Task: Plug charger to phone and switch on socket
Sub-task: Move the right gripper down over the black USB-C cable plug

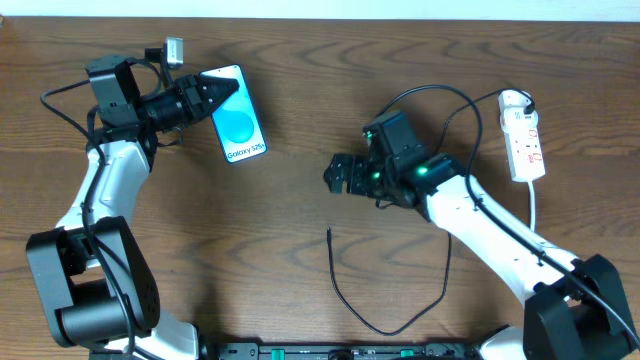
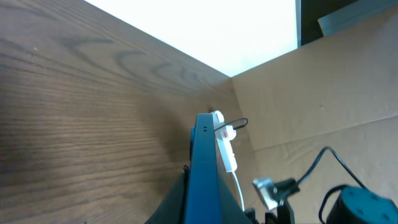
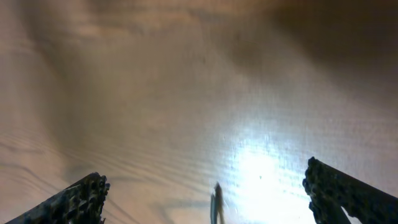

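Seen from overhead, the left fingers [image 1: 203,98] are clenched on the upper left edge of the phone [image 1: 242,128]. The phone sits at the upper left of the frame, screen up, with its long axis slanting from upper left to lower right. The right fingers [image 1: 337,174] are spread wide and empty near the middle of the tabletop [image 1: 300,60]. The charger [image 1: 331,250] ends in a plug tip just below them in the frame. Its last stretch runs straight up and down the frame before looping away to the lower right. The socket [image 1: 525,135] lies at the far right, well apart from the phone.

In the left wrist view, the phone [image 2: 202,168] shows edge-on, rising from the bottom of the frame, with the socket [image 2: 227,149] beyond its top.

In the right wrist view, the fingers [image 3: 78,199] sit in the bottom corners with nothing between them. A thin, blurred dark tip [image 3: 216,202] at bottom centre is probably the plug end.

The right arm is clearly the nearer one to the plug. Taking it would likely mean moving toward the lower edge of the overhead frame and closing across the cable's line.
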### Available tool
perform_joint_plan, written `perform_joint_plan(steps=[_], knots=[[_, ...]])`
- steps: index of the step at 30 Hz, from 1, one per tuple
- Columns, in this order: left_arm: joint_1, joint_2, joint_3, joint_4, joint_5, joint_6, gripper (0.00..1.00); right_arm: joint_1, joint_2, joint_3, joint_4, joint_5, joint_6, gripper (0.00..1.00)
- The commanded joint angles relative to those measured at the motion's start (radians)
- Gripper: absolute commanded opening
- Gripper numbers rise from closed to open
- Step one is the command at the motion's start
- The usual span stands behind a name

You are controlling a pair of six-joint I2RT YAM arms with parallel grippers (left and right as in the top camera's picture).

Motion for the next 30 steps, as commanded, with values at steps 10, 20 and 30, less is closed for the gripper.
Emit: perform_joint_plan(steps=[10, 20, 30], knots=[[0.005, -0.024, -0.01, 0.004, 0.002, -0.015, 0.07, 0.156, -0.007, 0.018, -0.097, 0.135, 0.074, 0.93], [0.005, -0.024, -0.01, 0.004, 0.002, -0.015, 0.07, 0.235, -0.007, 0.017, -0.137, 0.2, 0.162, 0.92], [0.005, -0.024, -0.01, 0.004, 0.003, -0.015, 0.07, 0.267, 0.05, 0.016, -0.162, 0.249, 0.218, 0.92]])
